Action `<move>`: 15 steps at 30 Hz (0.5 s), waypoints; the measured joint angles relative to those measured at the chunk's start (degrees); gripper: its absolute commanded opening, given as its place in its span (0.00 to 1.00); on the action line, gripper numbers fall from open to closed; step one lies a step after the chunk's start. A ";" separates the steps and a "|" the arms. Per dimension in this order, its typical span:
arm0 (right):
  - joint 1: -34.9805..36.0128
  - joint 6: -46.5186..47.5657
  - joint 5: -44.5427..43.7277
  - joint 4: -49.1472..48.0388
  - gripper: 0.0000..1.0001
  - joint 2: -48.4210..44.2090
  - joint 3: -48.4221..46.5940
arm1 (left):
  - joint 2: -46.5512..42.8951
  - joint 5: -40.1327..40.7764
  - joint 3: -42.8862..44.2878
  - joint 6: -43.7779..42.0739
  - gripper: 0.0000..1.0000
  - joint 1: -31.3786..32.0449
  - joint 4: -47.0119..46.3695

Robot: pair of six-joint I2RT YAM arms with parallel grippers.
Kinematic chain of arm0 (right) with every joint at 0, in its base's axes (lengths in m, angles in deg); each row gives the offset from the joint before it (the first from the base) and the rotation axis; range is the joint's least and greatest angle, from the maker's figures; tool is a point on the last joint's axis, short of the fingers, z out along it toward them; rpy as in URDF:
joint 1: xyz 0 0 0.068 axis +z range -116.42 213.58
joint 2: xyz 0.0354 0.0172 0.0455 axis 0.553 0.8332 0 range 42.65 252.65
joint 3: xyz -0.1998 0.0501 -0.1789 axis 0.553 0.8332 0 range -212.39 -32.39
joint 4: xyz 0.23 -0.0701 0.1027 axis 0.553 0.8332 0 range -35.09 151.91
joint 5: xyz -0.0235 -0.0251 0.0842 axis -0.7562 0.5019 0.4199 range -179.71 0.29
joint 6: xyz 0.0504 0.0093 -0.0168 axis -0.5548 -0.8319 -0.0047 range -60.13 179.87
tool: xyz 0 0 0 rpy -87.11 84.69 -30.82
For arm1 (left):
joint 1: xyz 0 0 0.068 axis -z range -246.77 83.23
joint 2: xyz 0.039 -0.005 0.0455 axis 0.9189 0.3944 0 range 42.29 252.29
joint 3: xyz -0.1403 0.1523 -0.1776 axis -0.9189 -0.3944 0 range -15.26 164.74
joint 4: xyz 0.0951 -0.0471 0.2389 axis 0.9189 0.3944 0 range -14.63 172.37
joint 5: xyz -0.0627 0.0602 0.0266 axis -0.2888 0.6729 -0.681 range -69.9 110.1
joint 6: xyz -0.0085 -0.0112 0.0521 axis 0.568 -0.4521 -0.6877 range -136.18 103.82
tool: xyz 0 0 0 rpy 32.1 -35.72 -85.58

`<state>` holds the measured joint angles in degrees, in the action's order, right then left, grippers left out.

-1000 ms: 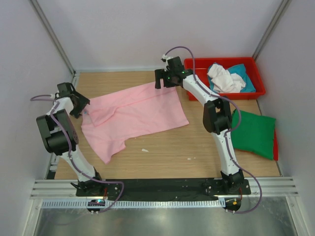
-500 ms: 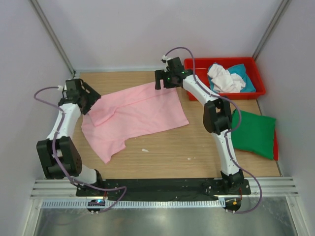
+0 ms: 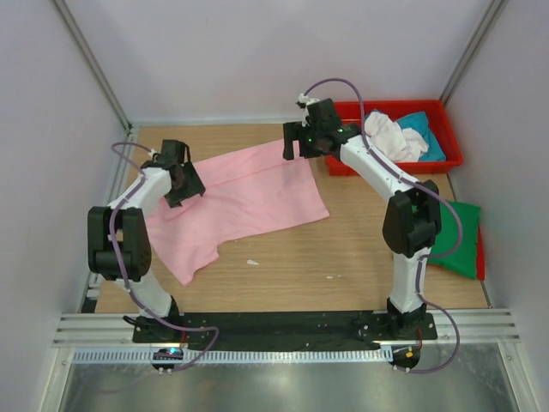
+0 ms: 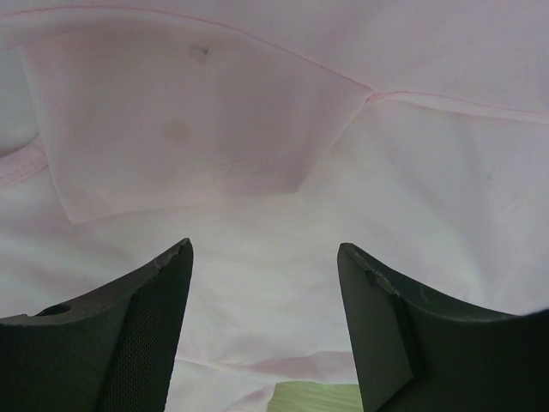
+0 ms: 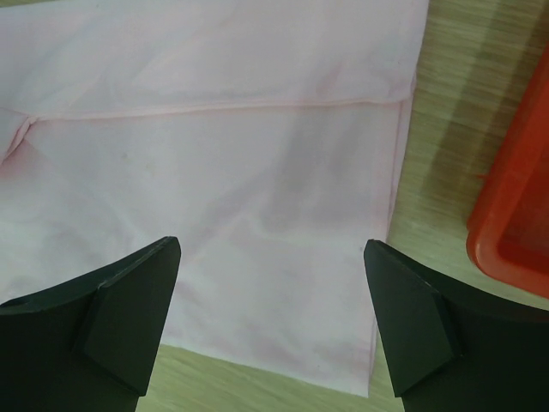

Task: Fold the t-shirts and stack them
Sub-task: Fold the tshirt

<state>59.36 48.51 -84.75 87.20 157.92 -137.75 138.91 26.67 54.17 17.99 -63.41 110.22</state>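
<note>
The pink shirt (image 3: 249, 193) is lying spread across the middle of the worktop (image 3: 343, 257), mostly flat, with one sleeve (image 4: 180, 129) turned in over the body at its left end. The left gripper (image 3: 183, 180) is hovering over that sleeve, its jaws standing wide with nothing between them. The right gripper (image 3: 296, 148) is hanging over the far right corner, just beside the red tray (image 3: 390, 105), its jaws likewise gaping and empty. The cloth is looking thin, matte and limp, with fine stitched seams and a hemmed edge, so it is probably weighing little, draping and wrinkling readily, and sliding on the smooth wood-grain top. Pinching it at an edge or corner, where hem and seam are giving a thicker ridge, is looking like the safest hold; a grip on the flat middle is risking only a pucker. The green shirt (image 3: 446, 232) is resting folded at the right, while a white shirt (image 3: 390, 137) and a teal shirt (image 3: 426, 129) are lying bunched in the rigid plastic tray
</note>
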 measured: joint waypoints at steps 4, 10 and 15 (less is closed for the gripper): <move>0.04 -1.27 -1.62 -0.79 0.94 -4.02 4.92 | 3.45 1.03 2.23 -1.97 0.64 1.62 0.46; 0.04 -2.97 -3.52 -0.92 0.95 -7.30 12.83 | 5.86 2.89 3.72 -3.39 0.59 2.91 0.37; 0.04 -3.63 -5.57 -0.70 0.95 -9.25 15.72 | 8.39 5.16 4.59 -4.42 0.50 2.86 0.15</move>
<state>59.40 44.89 -90.33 86.50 148.67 -122.03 147.30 31.82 58.76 13.57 -60.55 110.38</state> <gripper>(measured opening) 0.946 0.532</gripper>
